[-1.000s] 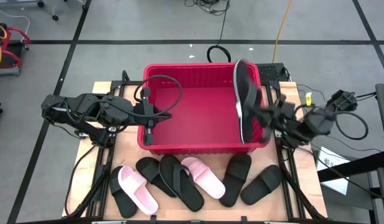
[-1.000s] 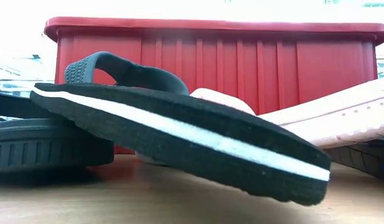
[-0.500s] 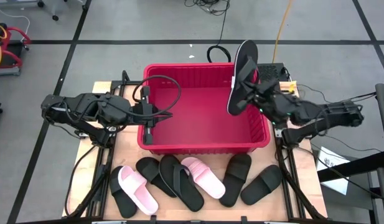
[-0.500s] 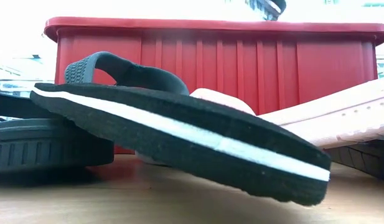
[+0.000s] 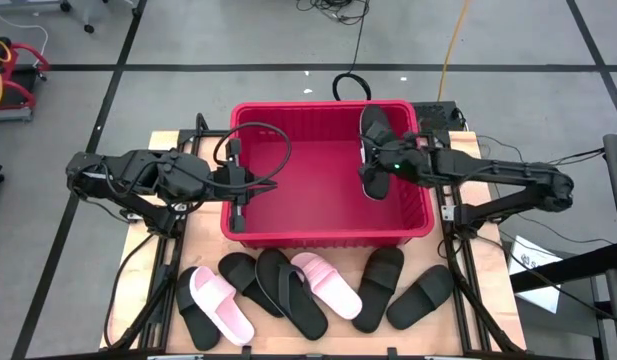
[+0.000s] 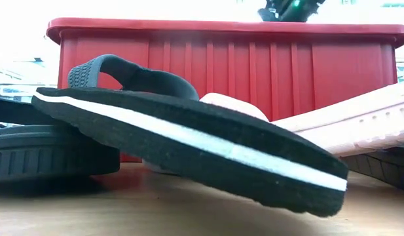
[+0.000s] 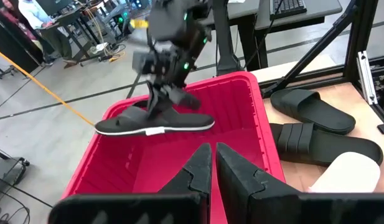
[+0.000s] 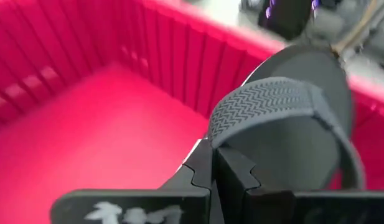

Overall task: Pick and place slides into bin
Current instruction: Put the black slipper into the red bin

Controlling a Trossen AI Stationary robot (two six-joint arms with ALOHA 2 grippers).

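Note:
The red bin (image 5: 318,205) stands mid-table. Above its far right part hangs a black slide (image 5: 371,135) with a white stripe in its sole (image 7: 155,123), and my right gripper (image 5: 381,160) is shut on it. My left gripper (image 5: 236,208) waits over the bin's left wall, fingers shut (image 7: 213,171) on nothing. Several more slides lie on the table before the bin's near wall: two pink ones (image 5: 216,302) (image 5: 330,283) and black ones (image 5: 286,288) (image 5: 420,296), partly overlapping. In the low view a black slide (image 6: 188,147) leans tilted across another. My right gripper pinches the black slide between its two fingers where the ribbed strap (image 8: 266,109) joins the sole's side edge (image 8: 195,148); the fingers hide the exact spot. The fingers come slanting down from the table's right. The slide hangs about level inside the bin's mouth, clear of the floor.
The bin's ribbed walls and thick rim (image 6: 228,27) rise well above the lying slides. Its floor (image 5: 308,190) shows bare. Cables loop by the left arm (image 5: 263,150), and frame rails run along both table sides (image 5: 458,260).
My right gripper has swung from the bin's right wall toward the table's left and gone down over the bin, turning as it went. The black slide, which stood steeply on edge above the rim, now hangs lower and about level.

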